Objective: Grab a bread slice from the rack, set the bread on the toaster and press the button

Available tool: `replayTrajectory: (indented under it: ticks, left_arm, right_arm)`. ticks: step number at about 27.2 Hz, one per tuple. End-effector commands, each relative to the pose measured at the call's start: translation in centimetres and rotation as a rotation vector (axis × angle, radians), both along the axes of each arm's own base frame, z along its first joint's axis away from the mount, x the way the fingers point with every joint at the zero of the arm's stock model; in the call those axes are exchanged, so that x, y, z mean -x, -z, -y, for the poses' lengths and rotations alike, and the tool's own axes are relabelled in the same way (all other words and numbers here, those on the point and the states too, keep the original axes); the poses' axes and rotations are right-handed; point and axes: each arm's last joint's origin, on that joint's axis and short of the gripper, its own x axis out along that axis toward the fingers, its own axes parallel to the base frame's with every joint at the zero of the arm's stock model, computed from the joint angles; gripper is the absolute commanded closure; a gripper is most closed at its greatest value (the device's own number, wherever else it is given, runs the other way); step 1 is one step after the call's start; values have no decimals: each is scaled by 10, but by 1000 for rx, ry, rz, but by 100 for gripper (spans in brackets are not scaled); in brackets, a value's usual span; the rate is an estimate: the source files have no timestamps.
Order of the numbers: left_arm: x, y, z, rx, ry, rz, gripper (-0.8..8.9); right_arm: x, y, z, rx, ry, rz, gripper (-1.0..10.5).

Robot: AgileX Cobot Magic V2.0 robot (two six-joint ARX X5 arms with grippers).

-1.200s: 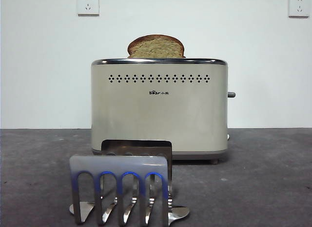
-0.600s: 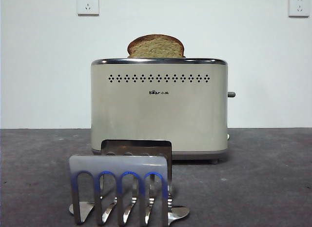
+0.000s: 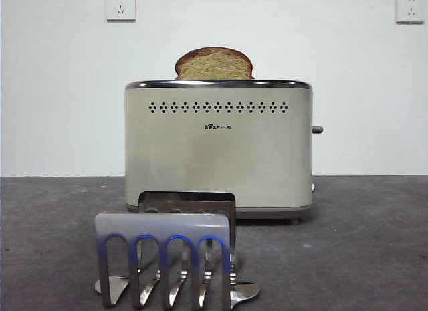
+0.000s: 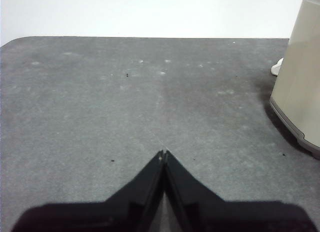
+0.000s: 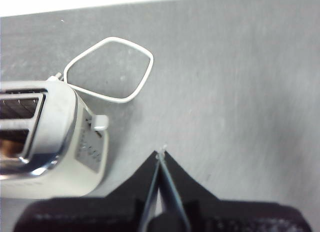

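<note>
A steel toast rack (image 3: pixel 167 257) stands empty nearest the front camera on the grey table (image 3: pixel 361 244). Just behind it, the cream toaster (image 3: pixel 218 147) holds the slice of bread (image 3: pixel 214 64), its domed top showing; the button (image 3: pixel 317 130) projects at right. Left gripper (image 4: pixel 163 154) and right gripper (image 5: pixel 161 154) hang pinched closed, holding nothing.

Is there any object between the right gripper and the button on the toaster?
Nothing visible. The right gripper, shut, hangs above bare table beside the toaster, and the button juts from the toaster's narrow side toward it. Only the white cord lies farther off.
</note>
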Motion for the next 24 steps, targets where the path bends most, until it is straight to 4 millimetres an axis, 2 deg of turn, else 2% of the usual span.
replayTrajectory:
  ticks: [1,2,5,9,12,15,24]
  left_arm:
    - [-1,2,0,6,-1,1,816]
    - [-1,2,0,6,-1,1,816]
    - [-1,2,0,6,-1,1,816]
    - [-1,2,0,6,-1,1,816]
    - [-1,2,0,6,-1,1,816]
    - [-1,2,0,6,-1,1,817]
    - [-1,2,0,6,-1,1,816]
  right_arm:
    - [15,29,5,67,-29,81,946]
    - [21,44,7,66,-14,115,946]
    - [36,109,15,140,36,240,946]
    - [54,189,15,116,36,473,946]
    - [64,216,16,106,31,579,946]
    - [72,232,17,110,49,617,946]
    - [77,266,22,137,88,616,946]
